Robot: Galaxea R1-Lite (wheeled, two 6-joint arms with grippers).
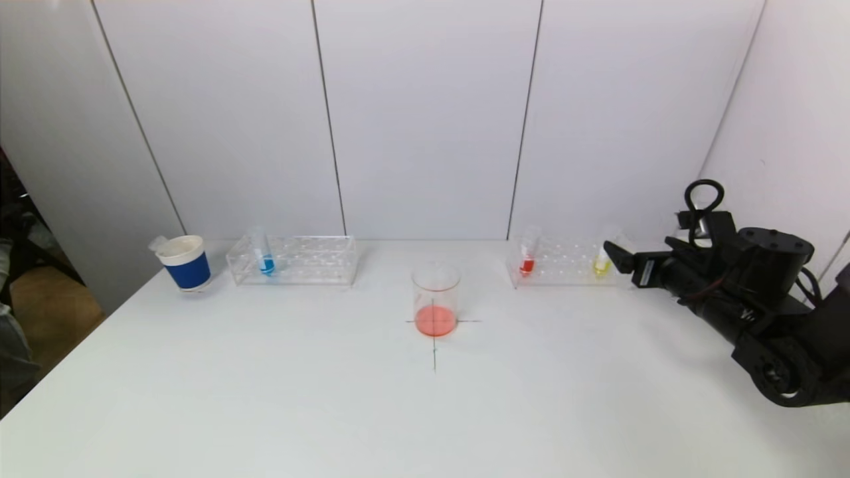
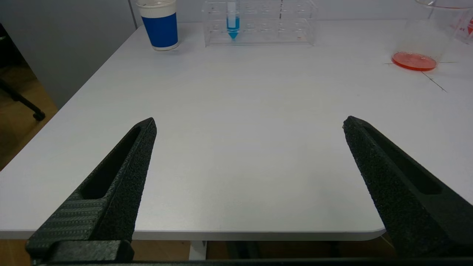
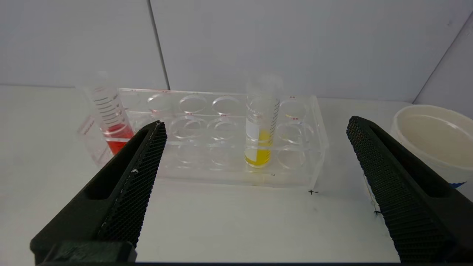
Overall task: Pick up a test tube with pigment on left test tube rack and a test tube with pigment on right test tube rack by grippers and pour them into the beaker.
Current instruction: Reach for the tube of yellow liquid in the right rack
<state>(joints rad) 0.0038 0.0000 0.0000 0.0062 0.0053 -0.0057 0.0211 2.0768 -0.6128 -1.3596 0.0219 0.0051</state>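
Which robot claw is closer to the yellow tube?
The right claw. It is open and facing the yellow tube from close by on that side. The left claw sits open back at the near table edge, far from it.

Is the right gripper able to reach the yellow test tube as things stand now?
Probably yes. The right gripper is open and faces the yellow test tube, upright in the right rack; nothing stands between them, and the neighbouring holes are empty.
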